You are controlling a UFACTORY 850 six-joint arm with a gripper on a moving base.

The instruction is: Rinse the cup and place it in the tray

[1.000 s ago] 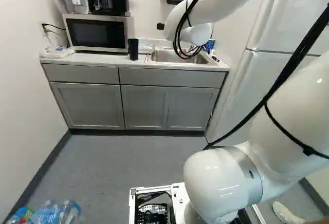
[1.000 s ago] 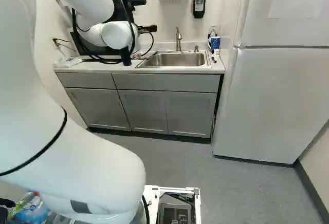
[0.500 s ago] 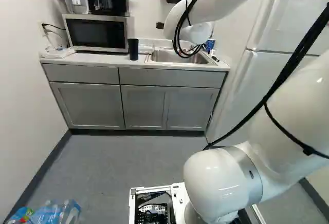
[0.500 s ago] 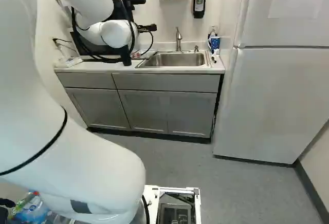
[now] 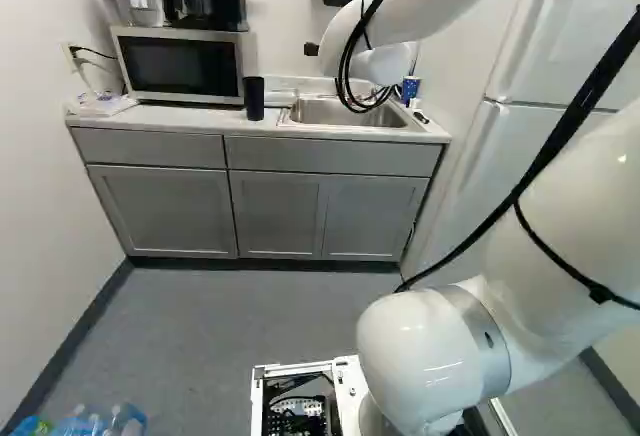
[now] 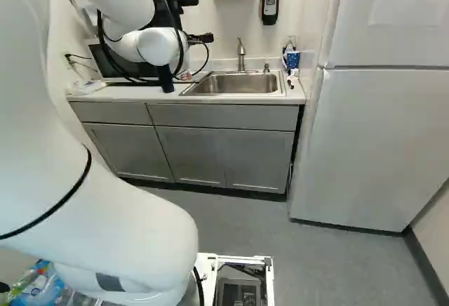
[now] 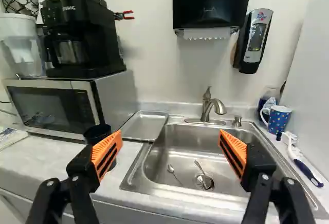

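The pincer [image 7: 171, 142] is spread wide, holding nothing. The blue cup [image 7: 279, 118], likely the target, stands right of the sink [image 7: 187, 141]; the black cup [image 7: 97, 133] stands left, near the tray [image 7: 146, 127]. The tray bears neither: grasping, rinsing and placing all seem undone.

Got blue cup [image 7: 279, 119], patterned, upright on desk [image 7: 46, 157] beside sink [image 7: 136, 172], handle on sink side. Also black cup [image 7: 97, 133], plain, upright on desk in front of microwave [image 7: 47, 109]. Got silver tray [image 7: 144, 127], shallow, rectangular, lying flat between microwave and sink.
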